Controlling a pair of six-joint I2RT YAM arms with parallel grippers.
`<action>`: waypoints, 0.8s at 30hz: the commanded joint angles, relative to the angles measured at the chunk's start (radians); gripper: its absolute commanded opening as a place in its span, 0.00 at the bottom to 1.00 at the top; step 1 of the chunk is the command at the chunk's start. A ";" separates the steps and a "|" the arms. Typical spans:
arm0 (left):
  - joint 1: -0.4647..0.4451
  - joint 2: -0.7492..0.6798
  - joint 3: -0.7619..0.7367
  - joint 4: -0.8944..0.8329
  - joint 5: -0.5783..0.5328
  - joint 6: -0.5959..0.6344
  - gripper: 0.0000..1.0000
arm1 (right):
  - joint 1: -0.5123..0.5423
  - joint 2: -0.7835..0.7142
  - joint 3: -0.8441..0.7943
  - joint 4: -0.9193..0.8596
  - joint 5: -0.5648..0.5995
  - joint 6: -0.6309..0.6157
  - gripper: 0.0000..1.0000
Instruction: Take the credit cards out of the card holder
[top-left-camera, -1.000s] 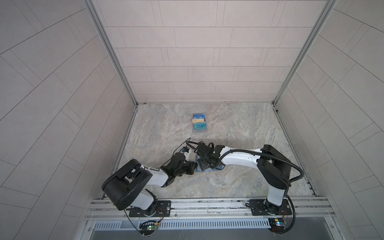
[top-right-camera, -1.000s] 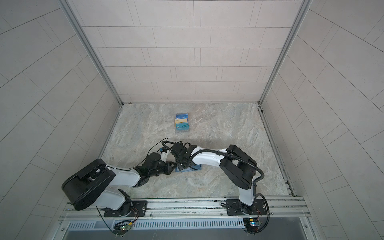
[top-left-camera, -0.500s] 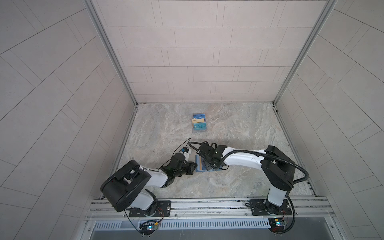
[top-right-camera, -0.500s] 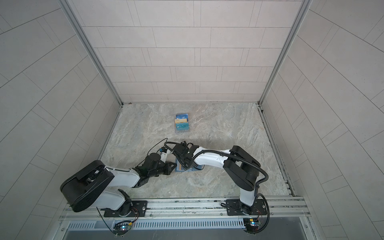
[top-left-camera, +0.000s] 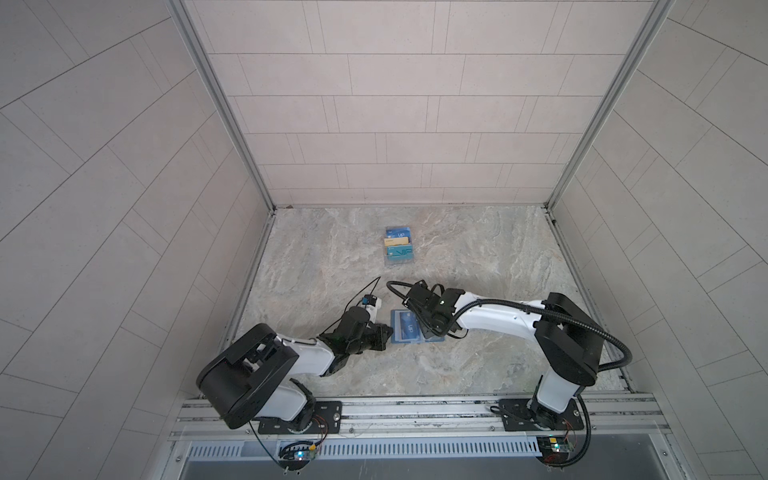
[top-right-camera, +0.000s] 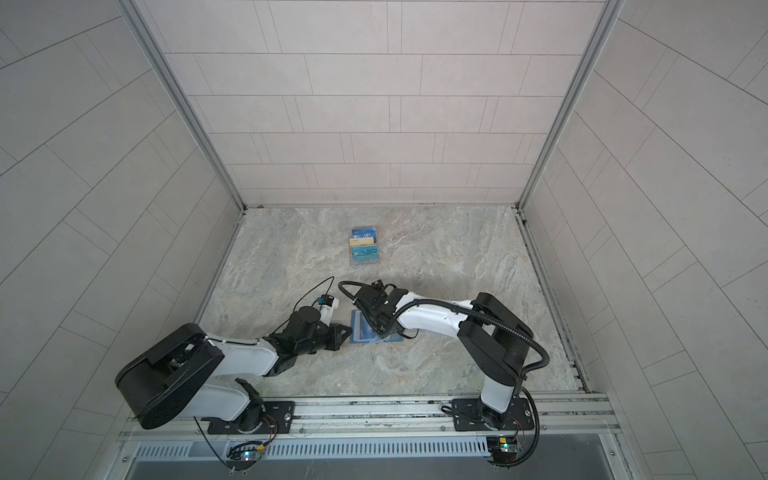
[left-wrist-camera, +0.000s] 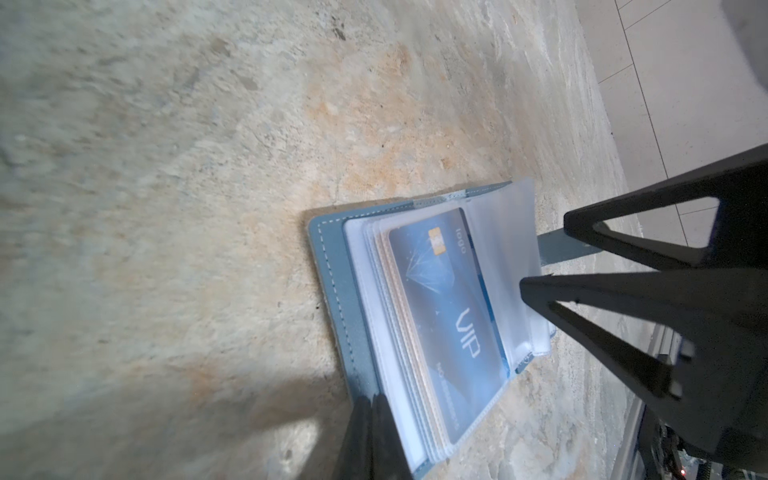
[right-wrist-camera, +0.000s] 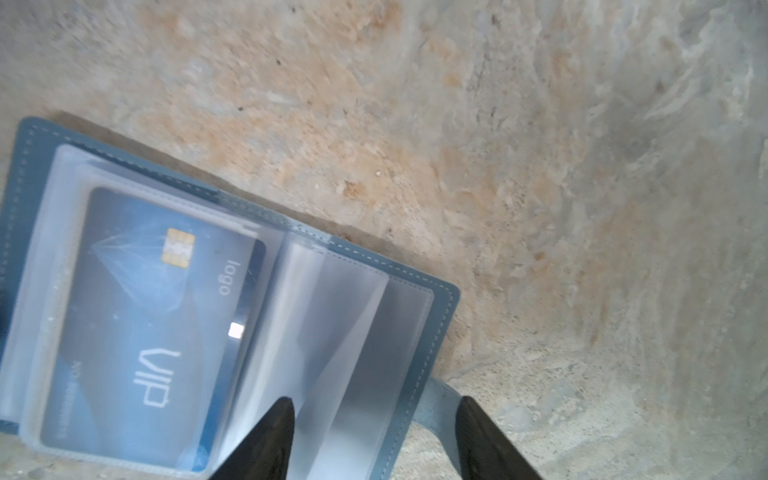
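Observation:
The teal card holder (top-left-camera: 435, 337) (top-right-camera: 397, 337) lies open on the stone floor, with its clear sleeves fanned out. A blue VIP credit card (left-wrist-camera: 449, 299) (right-wrist-camera: 153, 316) shows in the top sleeve on its left half. More card edges are stacked beneath it. My left gripper (top-left-camera: 388, 332) (left-wrist-camera: 370, 409) is shut, and its tips press on the holder's left cover edge (left-wrist-camera: 332, 266). My right gripper (top-left-camera: 430, 330) (right-wrist-camera: 374, 409) is open over the holder's right half. One finger rests on an empty clear sleeve (right-wrist-camera: 332, 332) and the other sits by the snap tab (right-wrist-camera: 436, 405).
A clear tiered stand (top-left-camera: 398, 246) (top-right-camera: 364, 245) showing several cards sits farther back on the floor. Tiled walls close in the left, right and back sides. A metal rail (top-left-camera: 415, 409) carrying both arm bases runs along the front.
My right gripper has slid a little to the right across the open holder, and its jaws have narrowed slightly. The left gripper has stayed shut on the cover edge.

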 joint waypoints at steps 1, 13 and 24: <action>-0.003 0.009 -0.018 -0.026 0.006 0.012 0.01 | -0.011 -0.030 -0.008 -0.040 0.028 -0.008 0.63; -0.003 -0.041 -0.046 -0.013 0.080 0.004 0.05 | -0.020 -0.085 0.030 -0.147 0.117 -0.035 0.58; -0.003 -0.187 -0.015 -0.133 0.044 0.047 0.09 | -0.060 -0.205 0.002 0.120 -0.374 -0.058 0.53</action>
